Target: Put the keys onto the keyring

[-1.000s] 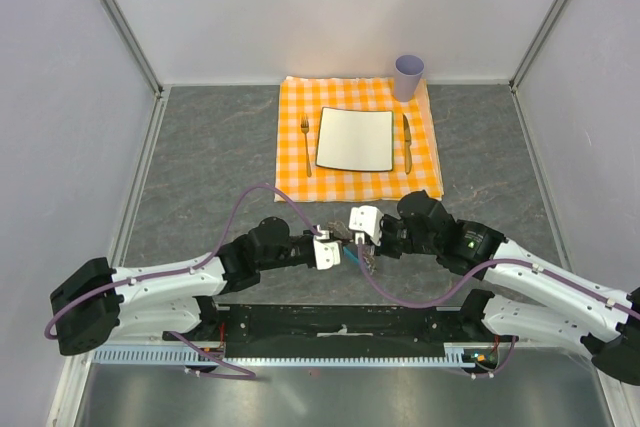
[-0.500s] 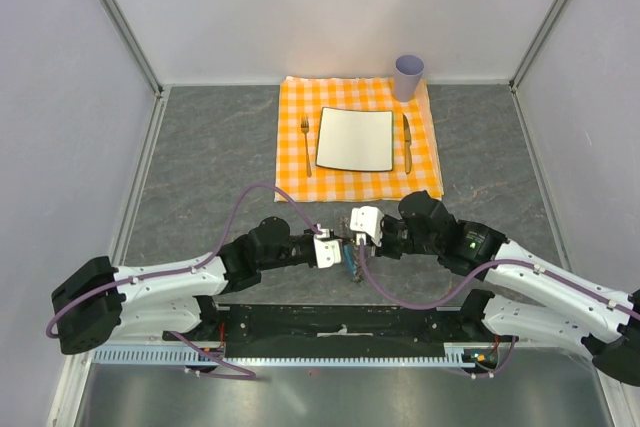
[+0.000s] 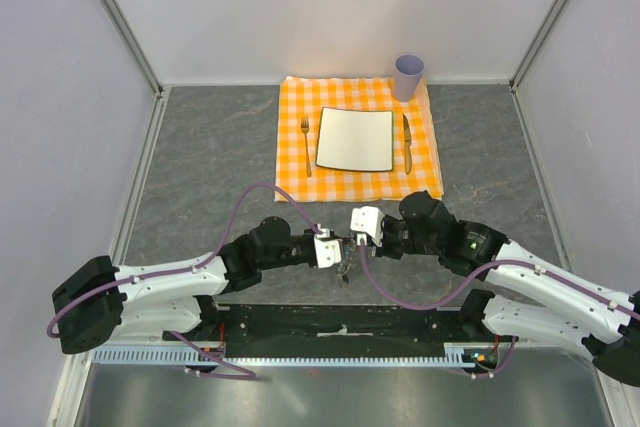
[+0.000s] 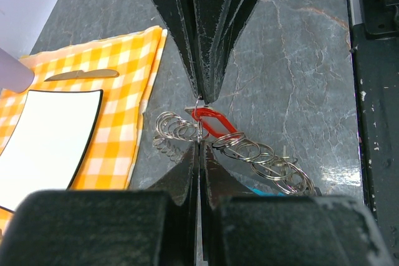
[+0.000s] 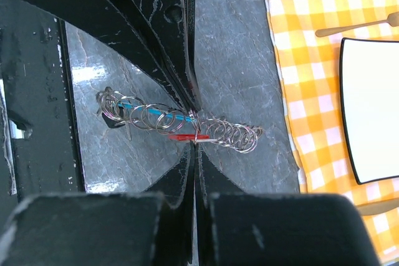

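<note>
Seen from above, an orange checked cloth [image 3: 292, 97] carrying a square plate [image 3: 355, 139], a fork [image 3: 306, 145], a knife [image 3: 407, 142] and a lilac cup [image 3: 408, 75] lies well beyond the arms. The left gripper [image 3: 339, 248] and the right gripper [image 3: 353, 241] meet tip to tip, and the keyring [image 3: 345, 267] hangs under them. In the left wrist view the left jaws are pressed together on one thin ring, and the red key [image 4: 212, 121] lies just beyond their tips. In the right wrist view the right jaws are pressed together beside the key; whether they pinch it, I cannot tell. The rings stretch to both sides.
</note>
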